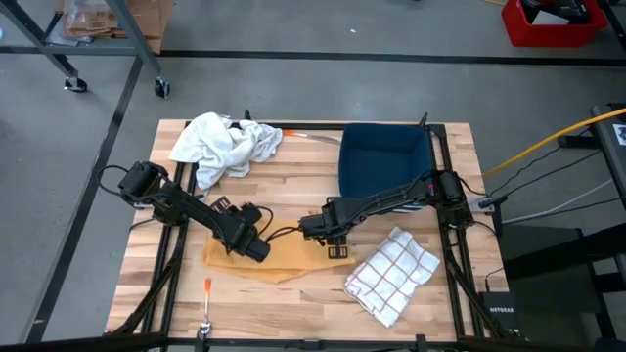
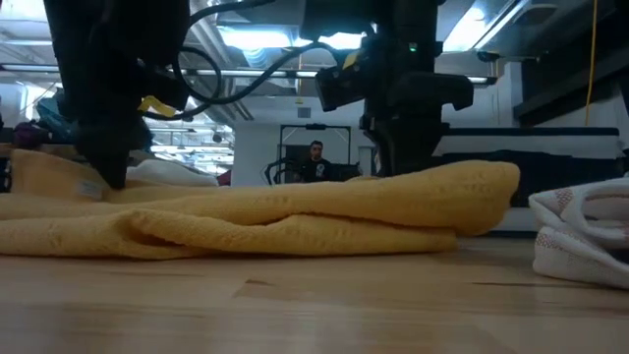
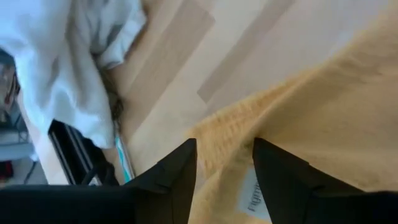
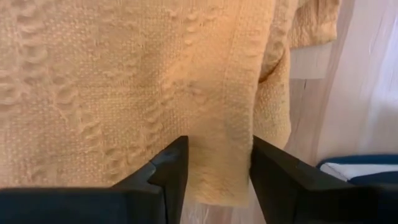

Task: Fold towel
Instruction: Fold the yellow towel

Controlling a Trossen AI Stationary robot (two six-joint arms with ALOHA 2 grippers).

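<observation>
Listing by size: wooden table; navy bin at the far edge; white cloth heaped at the far left corner; yellow towel lying folded near the middle of the table, beneath both my grippers; checked cloth just right of it; orange-handled tool at the front. My left gripper straddles a towel edge, fingers parted, gripping nothing that I can confirm. My right gripper likewise stands parted over a fold. The towel's white label carries print, unreadable.
</observation>
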